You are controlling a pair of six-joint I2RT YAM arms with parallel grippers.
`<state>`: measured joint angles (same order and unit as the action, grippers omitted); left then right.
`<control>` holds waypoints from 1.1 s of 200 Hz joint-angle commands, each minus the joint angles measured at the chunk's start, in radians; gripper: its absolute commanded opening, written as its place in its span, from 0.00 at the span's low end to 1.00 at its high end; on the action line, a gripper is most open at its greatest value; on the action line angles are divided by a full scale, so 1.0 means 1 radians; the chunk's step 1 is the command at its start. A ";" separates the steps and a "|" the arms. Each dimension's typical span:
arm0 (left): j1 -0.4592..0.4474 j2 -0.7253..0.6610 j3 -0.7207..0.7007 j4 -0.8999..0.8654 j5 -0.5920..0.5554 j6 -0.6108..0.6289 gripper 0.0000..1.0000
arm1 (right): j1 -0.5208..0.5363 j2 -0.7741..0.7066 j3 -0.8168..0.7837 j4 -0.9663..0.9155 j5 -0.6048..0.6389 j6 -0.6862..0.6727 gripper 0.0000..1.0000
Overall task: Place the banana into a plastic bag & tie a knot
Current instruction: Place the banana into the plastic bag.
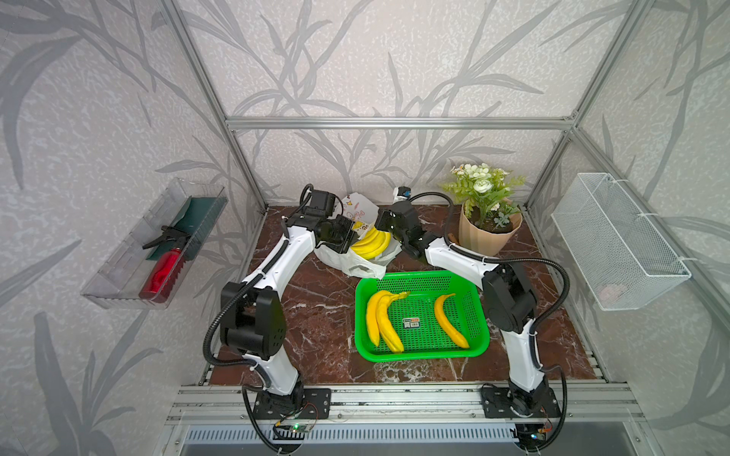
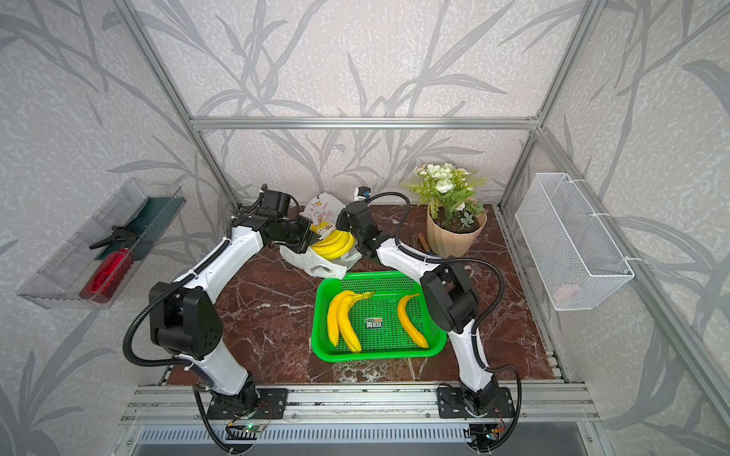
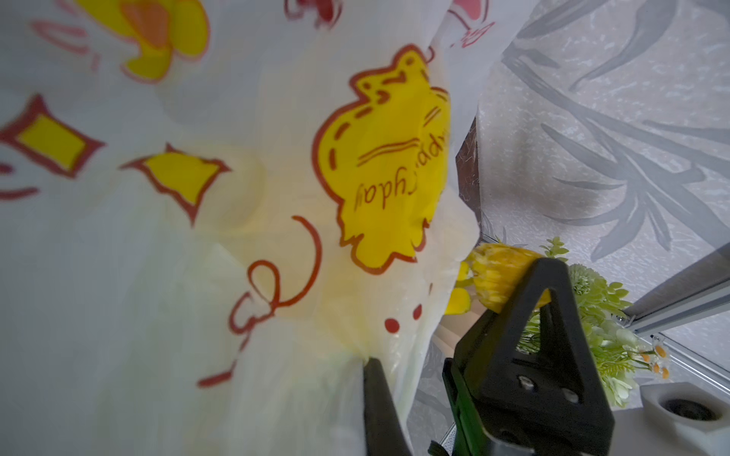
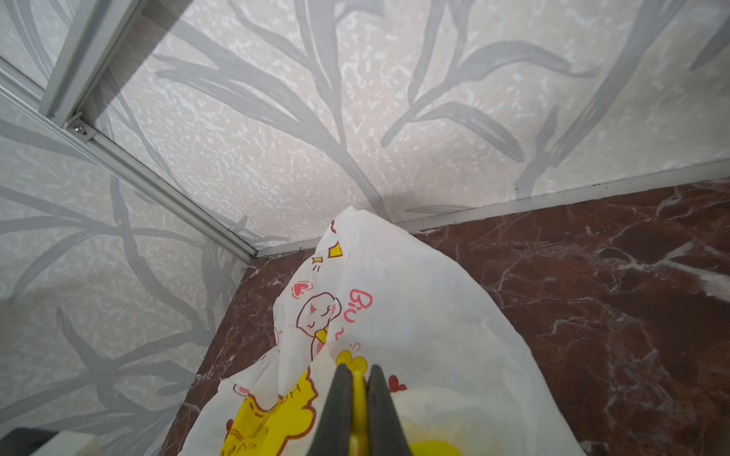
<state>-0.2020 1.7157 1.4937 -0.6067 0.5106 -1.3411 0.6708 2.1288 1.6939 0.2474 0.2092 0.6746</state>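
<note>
Brown marble table (image 1: 316, 300), leaf-patterned walls (image 1: 355, 59). Plastic bag (image 1: 355, 268) lies at the back centre, banana bunch (image 1: 371, 243) at its mouth. Left gripper (image 3: 373, 367) closed, pinching the bag's film. Right gripper (image 4: 360, 375) closed tight on the bunch's stem. Green basket (image 1: 418, 357) in front holds three bananas (image 1: 385, 319).

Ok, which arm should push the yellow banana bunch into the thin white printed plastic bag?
Probably right: the right gripper is shut on the banana bunch at the mouth of the plastic bag; the left gripper pinches the bag.
</note>
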 commanded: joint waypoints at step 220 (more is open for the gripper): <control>0.010 0.085 -0.096 0.361 0.075 -0.311 0.02 | 0.035 0.126 0.013 0.016 0.081 0.319 0.56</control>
<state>-0.2005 1.7988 1.4021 -0.2558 0.5587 -1.6268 0.7101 2.3264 1.7359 0.3004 0.3298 1.0676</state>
